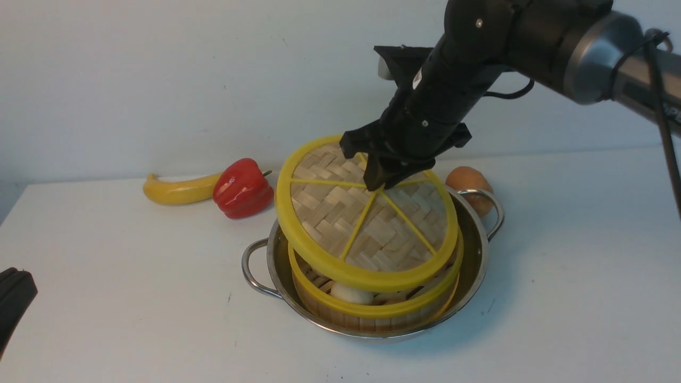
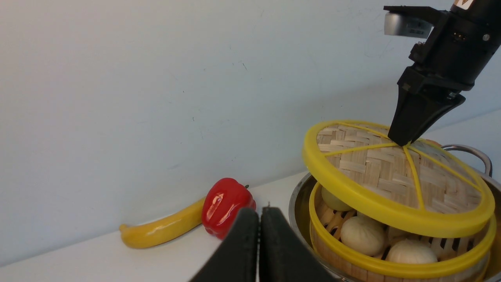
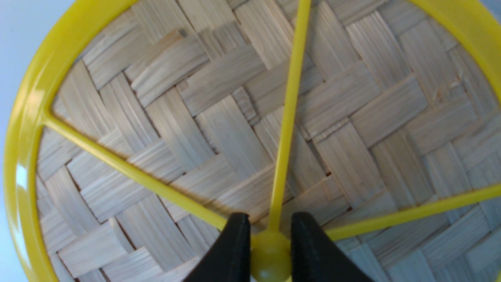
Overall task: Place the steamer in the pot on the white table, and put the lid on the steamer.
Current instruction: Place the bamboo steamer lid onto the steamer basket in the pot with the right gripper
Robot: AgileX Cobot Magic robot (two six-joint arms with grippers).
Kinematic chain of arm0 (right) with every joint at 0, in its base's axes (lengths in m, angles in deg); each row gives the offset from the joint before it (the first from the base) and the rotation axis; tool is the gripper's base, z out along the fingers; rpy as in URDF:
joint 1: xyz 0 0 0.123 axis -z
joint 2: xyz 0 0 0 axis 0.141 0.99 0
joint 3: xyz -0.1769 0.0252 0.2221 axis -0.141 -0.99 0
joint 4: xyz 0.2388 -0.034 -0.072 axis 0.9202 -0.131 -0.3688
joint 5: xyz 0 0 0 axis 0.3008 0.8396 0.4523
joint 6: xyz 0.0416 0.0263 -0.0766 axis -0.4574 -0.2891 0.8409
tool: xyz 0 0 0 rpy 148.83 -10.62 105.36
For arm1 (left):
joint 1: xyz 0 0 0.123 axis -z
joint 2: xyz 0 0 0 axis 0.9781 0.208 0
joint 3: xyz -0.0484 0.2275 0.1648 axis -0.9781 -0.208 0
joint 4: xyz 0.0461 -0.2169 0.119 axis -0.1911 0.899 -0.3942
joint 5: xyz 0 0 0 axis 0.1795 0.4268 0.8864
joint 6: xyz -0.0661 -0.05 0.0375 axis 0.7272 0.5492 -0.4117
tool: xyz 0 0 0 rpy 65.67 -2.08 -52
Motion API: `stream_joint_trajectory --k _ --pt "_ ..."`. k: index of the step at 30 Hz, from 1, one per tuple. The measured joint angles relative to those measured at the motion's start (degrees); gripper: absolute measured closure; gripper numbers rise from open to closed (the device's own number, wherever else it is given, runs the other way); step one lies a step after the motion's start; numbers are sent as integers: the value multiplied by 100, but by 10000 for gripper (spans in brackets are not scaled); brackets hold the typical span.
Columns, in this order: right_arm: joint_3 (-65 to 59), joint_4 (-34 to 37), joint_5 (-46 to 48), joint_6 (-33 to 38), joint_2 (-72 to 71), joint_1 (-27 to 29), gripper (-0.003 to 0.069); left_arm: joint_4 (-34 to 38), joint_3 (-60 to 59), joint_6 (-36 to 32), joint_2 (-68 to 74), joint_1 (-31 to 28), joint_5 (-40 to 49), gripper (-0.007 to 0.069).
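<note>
My right gripper (image 3: 270,224) is closed partway on the small yellow knob (image 3: 271,254) at the middle of the lid (image 1: 340,223), one black finger on each side of it. The lid hangs from that grip, tilted, its woven top and yellow spokes spreading out all round my fingers.

Straight below the lid sits the steamer (image 1: 383,310), and it stands inside the pot (image 1: 481,239). On the side toward my left arm the lid's rim is lifted clear of the steamer's rim, and white buns (image 2: 362,235) show through the gap. On the opposite side the two yellow rims come very close; I cannot tell whether they touch.

The pot rests on the white table (image 1: 133,298) beneath my gripper. Beyond it, toward the wall and to the left, lie a red pepper (image 1: 242,187) and a banana (image 1: 178,190), touching each other. A brownish round thing (image 1: 468,181) sits just behind the pot's far handle.

My left gripper (image 2: 259,219) is well away to the left, well above the table, its fingers pressed together with nothing between them.
</note>
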Motion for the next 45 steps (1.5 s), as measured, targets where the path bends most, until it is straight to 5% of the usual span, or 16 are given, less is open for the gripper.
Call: stream_joint_trajectory --k 45 --pt "-356 -154 12 122 -5 0 516 0 0 -5 0 0 0 624"
